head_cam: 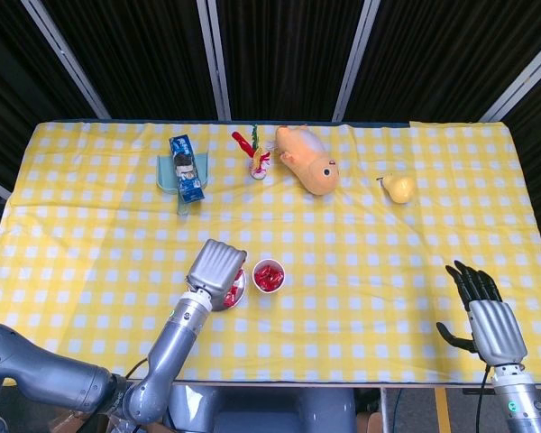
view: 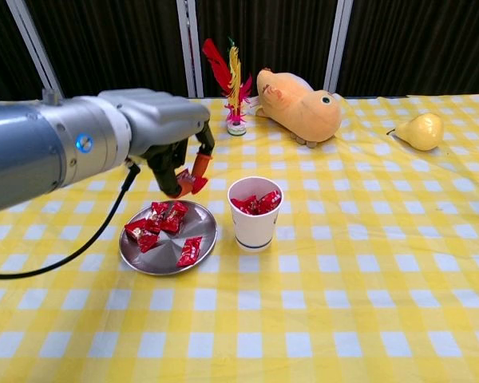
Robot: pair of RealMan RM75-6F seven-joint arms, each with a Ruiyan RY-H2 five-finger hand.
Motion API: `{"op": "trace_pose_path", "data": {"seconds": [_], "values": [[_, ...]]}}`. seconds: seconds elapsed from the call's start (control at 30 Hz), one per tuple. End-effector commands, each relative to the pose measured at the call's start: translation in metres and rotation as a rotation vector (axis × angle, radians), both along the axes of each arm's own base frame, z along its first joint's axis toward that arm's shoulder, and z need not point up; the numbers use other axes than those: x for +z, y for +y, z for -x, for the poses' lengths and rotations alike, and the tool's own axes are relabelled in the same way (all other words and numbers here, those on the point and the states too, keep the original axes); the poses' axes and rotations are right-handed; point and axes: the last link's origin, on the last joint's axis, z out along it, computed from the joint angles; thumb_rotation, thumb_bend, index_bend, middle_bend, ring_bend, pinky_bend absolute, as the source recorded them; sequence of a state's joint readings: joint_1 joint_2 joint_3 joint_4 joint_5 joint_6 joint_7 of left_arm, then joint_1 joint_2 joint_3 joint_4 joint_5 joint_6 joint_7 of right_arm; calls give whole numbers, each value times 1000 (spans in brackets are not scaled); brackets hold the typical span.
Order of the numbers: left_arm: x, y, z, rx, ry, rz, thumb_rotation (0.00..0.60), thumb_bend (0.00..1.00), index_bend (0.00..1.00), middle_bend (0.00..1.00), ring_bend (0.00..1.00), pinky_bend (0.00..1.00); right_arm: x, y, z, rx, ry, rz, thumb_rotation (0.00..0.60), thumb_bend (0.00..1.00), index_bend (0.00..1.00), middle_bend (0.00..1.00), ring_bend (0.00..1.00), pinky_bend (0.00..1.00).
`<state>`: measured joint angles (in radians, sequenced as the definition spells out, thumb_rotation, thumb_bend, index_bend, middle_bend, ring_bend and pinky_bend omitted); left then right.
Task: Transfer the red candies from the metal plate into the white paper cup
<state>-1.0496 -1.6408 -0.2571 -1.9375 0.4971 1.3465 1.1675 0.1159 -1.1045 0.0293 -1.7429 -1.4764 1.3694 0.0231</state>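
Your left robot hand (view: 176, 148) is pinching a candy (view: 193, 183) above the plate (view: 169, 254), just left of the cup (view: 254, 212). Right robot hand (head_cam: 487, 316) is idling open, near the table's front-right corner. Risk: thin pinch; releasing early is dropping it short of the rim.

Polished metal plate (view: 204, 239) with a mirror-like rim; red candies (view: 161, 222) in glossy, crinkled foil-like wrappers; matt white paper cup (view: 255, 224). Bench (view: 367, 271) covered with soft yellow-and-white checked cloth, slightly creased. Left hand (view: 169, 136): smooth grey metallic shell. Plush toy (view: 302, 104): fuzzy fabric. Pear (view: 421, 131): smooth, faintly shiny skin.
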Motion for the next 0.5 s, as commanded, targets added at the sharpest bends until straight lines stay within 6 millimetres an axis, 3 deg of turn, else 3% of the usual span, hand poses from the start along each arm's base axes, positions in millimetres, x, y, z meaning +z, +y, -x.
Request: {"op": "trace_pose_path", "data": {"seconds": [0.03,0.27,0.5], "values": [[-2,3,-15,-17,-20,-5,600,490,548,955,931,998,0,0,0,-2,-1,-1,600,340,0,0,0,1],[-28,8,-42,-52,-45,-7,600,490,553,955,931,998,1,0,0,-5,-9,3,600,341,0,0,0,1],[-47,5,-48,-55,-15,9,600,484,534,947,923,998,2,0,0,-3,-14,0,600,341,0,0,0,1]]}}
